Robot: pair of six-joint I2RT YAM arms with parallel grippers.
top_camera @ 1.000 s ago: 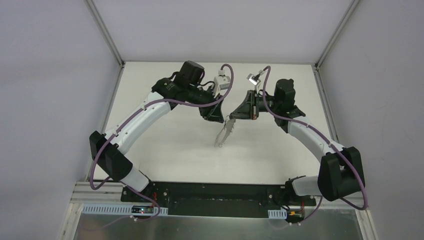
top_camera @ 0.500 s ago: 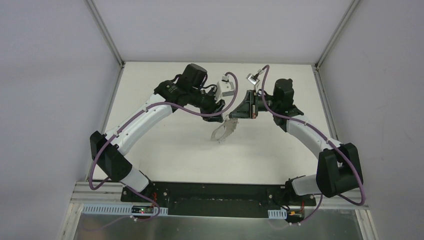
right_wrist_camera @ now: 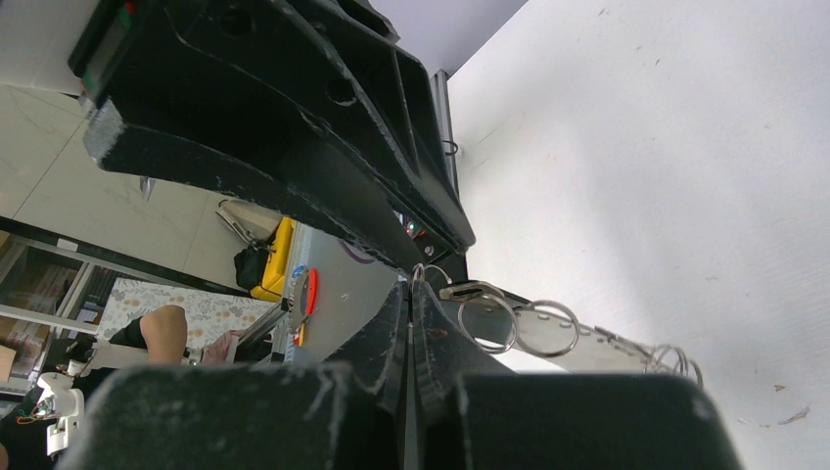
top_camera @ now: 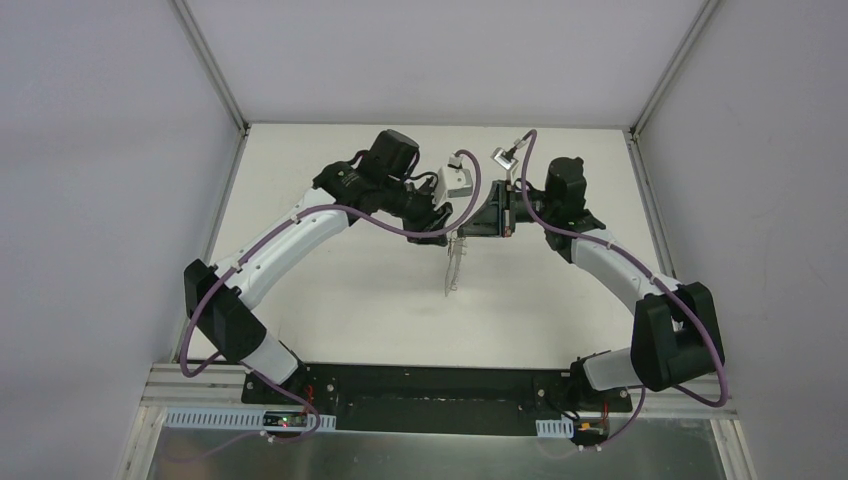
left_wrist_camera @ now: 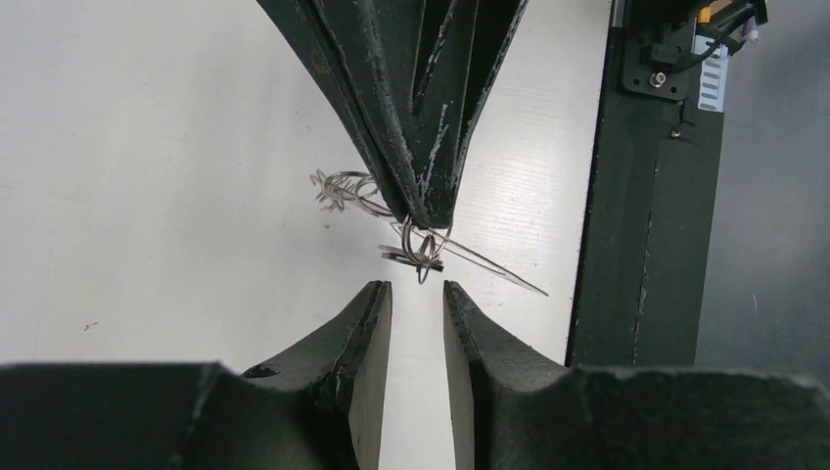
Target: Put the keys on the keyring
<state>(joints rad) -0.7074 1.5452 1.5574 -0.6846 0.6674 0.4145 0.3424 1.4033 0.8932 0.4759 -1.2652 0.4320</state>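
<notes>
Over the middle of the table my two grippers meet tip to tip. My right gripper [top_camera: 463, 234] is shut on the keyring [top_camera: 451, 268], a thin grey wire loop that hangs edge-on below the tips. In the right wrist view the right gripper [right_wrist_camera: 411, 286] pinches the wire, and small silvery rings [right_wrist_camera: 546, 328] are strung beside it. My left gripper [left_wrist_camera: 416, 291] stands open by a narrow gap just short of the small rings [left_wrist_camera: 421, 257], with nothing between its fingers. The right gripper [left_wrist_camera: 423, 215] points almost level towards it. No key with a black head shows in any view.
The white table [top_camera: 340, 290] lies under the hanging loop. White walls close in at the left, back and right. The black base rail [top_camera: 430, 400] runs along the near edge and also shows as the black base rail [left_wrist_camera: 646, 196] at the right of the left wrist view.
The left gripper has sunk slightly beside the right gripper's tip, and its jaws have narrowed slightly. The keyring has swung from a broad tilted loop to hanging edge-on.
</notes>
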